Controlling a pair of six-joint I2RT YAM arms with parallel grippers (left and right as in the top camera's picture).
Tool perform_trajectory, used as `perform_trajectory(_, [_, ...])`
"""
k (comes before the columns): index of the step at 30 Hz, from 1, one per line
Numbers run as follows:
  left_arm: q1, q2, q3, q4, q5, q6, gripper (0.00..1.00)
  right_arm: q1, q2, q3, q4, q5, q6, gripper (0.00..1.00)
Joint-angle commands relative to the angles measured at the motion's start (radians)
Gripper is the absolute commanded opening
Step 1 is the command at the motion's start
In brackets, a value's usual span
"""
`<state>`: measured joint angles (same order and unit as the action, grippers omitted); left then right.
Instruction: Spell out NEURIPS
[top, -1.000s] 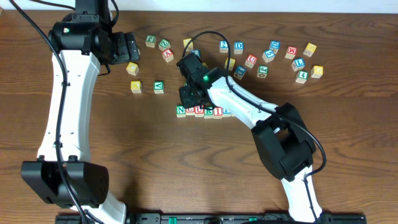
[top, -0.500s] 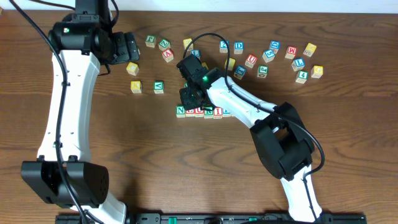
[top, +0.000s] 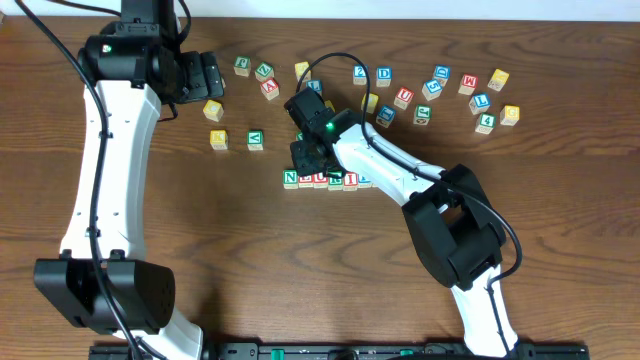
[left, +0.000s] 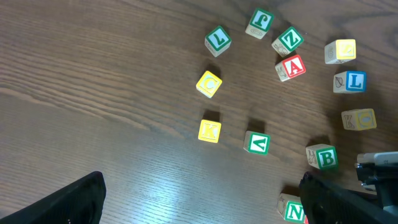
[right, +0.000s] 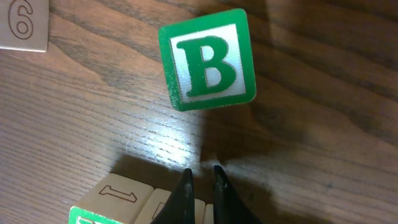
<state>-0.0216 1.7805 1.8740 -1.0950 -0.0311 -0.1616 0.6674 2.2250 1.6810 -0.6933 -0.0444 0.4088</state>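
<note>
A row of wooden letter cubes lies mid-table, starting with green N (top: 291, 179), then red E (top: 306, 180), red U (top: 320, 180), green R (top: 336, 181) and red I (top: 351, 181). A blue-lettered cube (top: 365, 180) at its right end is partly hidden by the arm. My right gripper (top: 313, 163) hovers just behind the row. In the right wrist view its fingers (right: 201, 171) are shut and empty, above the row's back faces (right: 118, 198), with a green B cube (right: 207, 60) beyond. My left gripper (top: 207, 80) is open and empty at the back left. The N cube also shows in the left wrist view (left: 293, 210).
Loose cubes are scattered along the back: yellow K (top: 218, 139), green V (top: 255, 139), red A (top: 270, 88), blue 2 (top: 360, 73), D (top: 384, 76), red U (top: 403, 97), blue L (top: 480, 102), green 4 (top: 486, 122), and some yellow-faced ones (top: 510, 114).
My right gripper has edged slightly nearer the row. The left arm and the cubes have not moved.
</note>
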Motion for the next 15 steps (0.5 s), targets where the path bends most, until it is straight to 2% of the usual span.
perform_trajectory(1, [0.003,0.013,-0.006,-0.003,0.000,-0.016,0.98,-0.004,0.016,-0.002,-0.008,0.016,0.018,0.06])
perform_trajectory(15, [0.003,0.013,-0.006,-0.002,0.000,-0.016,0.98,-0.004,0.016,-0.002,-0.044,0.016,0.026,0.05])
